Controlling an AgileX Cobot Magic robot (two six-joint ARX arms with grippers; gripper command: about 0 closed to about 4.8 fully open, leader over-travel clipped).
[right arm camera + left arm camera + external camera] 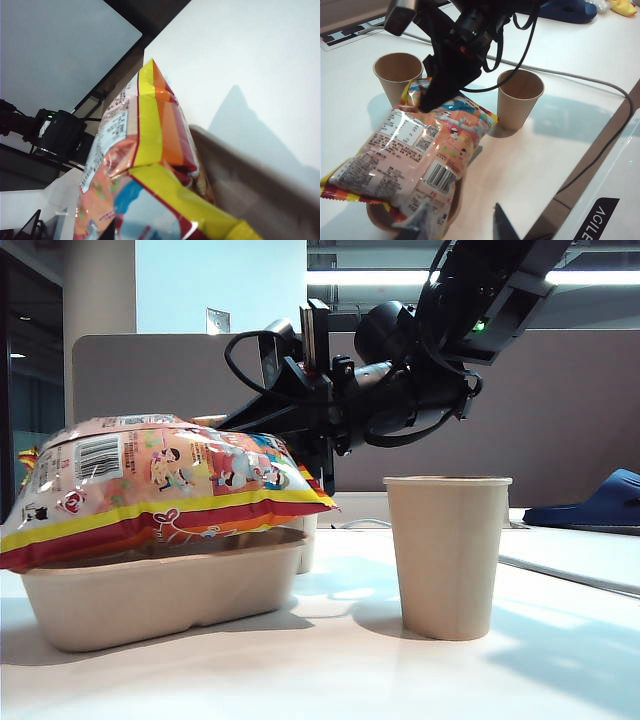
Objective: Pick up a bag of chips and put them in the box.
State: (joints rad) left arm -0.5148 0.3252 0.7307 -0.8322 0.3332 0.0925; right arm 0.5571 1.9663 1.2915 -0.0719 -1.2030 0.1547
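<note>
At the left of the exterior view, the bag of chips (150, 490) is lying across the top of the box (165, 590), its striped edge overhanging the near rim and its far end sticking out past the box's right end. The box is sitting on the white table (330, 670). Behind the bag, the right gripper (300, 445) is reaching in from the upper right, its jaws standing narrow and pinching the bag's far end; in the left wrist view its dark fingers (437, 95) are pressing onto the bag of chips (420, 155) just beside two paper cups. Right of the box, one paper cup (447, 555) is standing upright, apart from it. The left gripper (462, 227) is hanging above the near end of the bag with its jaws partly open, holding nothing.
</note>
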